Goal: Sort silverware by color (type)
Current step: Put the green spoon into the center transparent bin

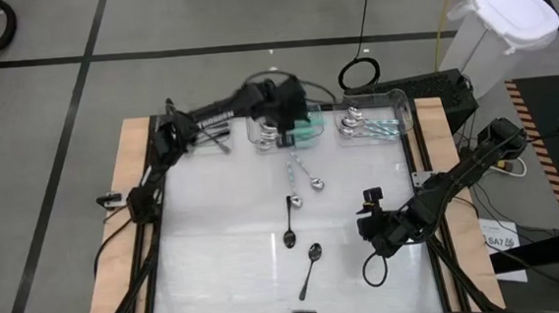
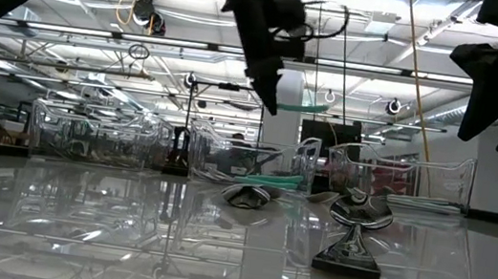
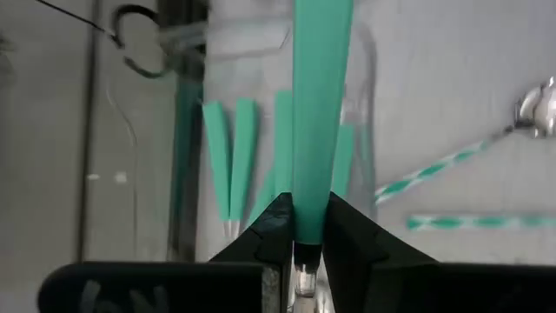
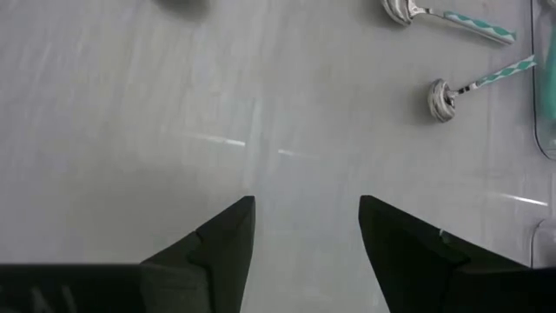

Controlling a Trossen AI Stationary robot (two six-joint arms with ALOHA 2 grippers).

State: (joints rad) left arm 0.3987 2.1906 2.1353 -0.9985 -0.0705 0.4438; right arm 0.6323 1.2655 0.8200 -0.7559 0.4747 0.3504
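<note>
Likely 2 striped spoons [image 1: 303, 175] mid-table

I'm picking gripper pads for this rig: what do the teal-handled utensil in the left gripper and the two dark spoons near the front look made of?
Teal-handled utensil in the left gripper: handle looks like matte plastic, flat even colour, no glints. Dark spoons: probably glossy dark-coated metal or plastic; bowls glint, material unclear.

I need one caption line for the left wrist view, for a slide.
Left end effector shut on a teal-handled utensil above a clear bin holding matching teal handles.
</note>
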